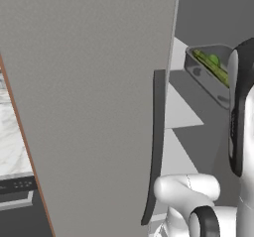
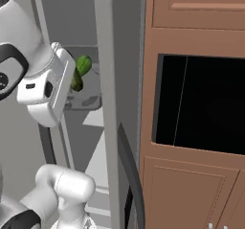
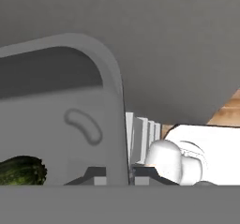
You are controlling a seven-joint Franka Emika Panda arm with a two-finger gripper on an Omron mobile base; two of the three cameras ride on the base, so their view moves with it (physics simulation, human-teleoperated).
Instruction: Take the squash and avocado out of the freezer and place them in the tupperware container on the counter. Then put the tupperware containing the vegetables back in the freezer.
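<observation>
Tupperware container (image 3: 112,124) rim clamped in hand (image 3: 129,174); squash (image 3: 21,170) inside, left base view adds avocado (image 1: 214,60).

The white arm is raised from the base, with its elbow bent low and its forearm carried upward. The wrist is tilted forward and the hand is held high. The gripper (image 3: 129,174) is seen with its 2 dark fingertips (image 3: 96,176) drawn close together, clamped on a thin grey wall edge.

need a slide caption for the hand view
Tool shut on the rim of the tupperware container, dark green squash lying inside.
</observation>
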